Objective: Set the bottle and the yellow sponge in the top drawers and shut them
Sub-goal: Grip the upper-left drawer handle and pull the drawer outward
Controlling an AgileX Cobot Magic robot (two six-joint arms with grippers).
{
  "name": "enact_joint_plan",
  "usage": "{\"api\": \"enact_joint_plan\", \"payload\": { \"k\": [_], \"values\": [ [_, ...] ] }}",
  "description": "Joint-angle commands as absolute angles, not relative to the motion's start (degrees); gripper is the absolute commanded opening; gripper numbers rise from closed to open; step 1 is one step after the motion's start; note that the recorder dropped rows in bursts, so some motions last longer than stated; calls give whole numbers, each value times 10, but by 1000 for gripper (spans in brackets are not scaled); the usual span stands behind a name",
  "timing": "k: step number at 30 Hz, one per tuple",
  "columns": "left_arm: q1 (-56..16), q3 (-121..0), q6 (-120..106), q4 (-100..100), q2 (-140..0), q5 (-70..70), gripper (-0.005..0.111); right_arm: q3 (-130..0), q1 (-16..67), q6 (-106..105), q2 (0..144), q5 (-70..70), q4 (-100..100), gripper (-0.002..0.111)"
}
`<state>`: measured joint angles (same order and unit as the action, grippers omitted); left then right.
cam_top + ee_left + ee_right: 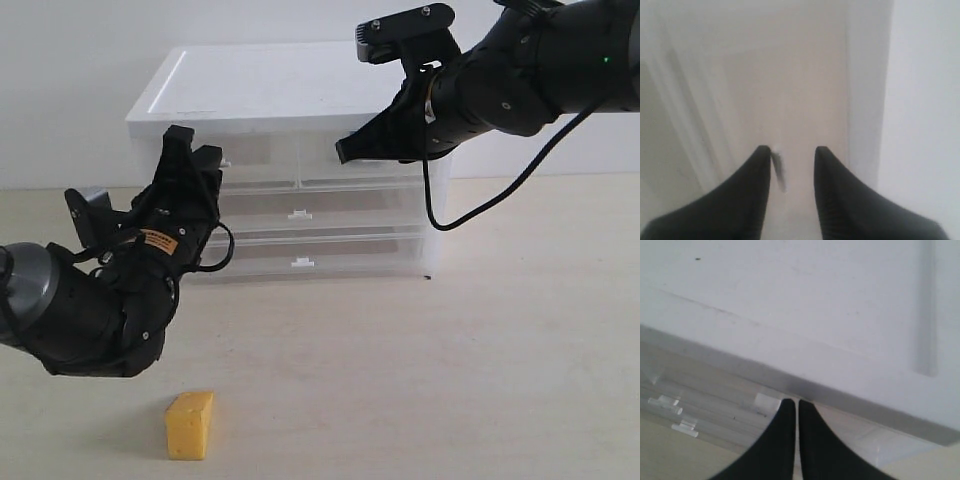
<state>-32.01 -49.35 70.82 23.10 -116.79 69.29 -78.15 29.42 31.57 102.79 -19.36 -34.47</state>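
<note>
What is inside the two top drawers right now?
Through the translucent fronts of the top drawers nothing distinct shows, and the left claw and right claw cover parts of them. No bottle is visible anywhere. The yellow sponge lies outside, on the table.

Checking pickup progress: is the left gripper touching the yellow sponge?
Apart. The exterior view shows the yellow sponge lying on the table, while the left gripper is up at the top drawers, well clear of it.
</note>
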Motion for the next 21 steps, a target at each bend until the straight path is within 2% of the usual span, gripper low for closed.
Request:
{"api": "enact_joint_plan", "payload": {
  "k": [1,6,7,9,21],
  "values": [
    [-326,-520,720,229,-1177,700,21,-786,292,311,1027,-188,-351,0],
    [-326,-533,720,230,-1186,700,19,-786,292,309,1027,-190,-351,0],
    [-326,-533,720,227,-1186,700,17,-786,292,309,1027,-190,-351,0],
    [-326,-533,725,225,-1186,700,4,-786,292,309,1027,-190,-351,0],
    [-326,-533,724,187,-1186,700,4,-786,292,309,1027,-178,-351,0]
  ]
}}
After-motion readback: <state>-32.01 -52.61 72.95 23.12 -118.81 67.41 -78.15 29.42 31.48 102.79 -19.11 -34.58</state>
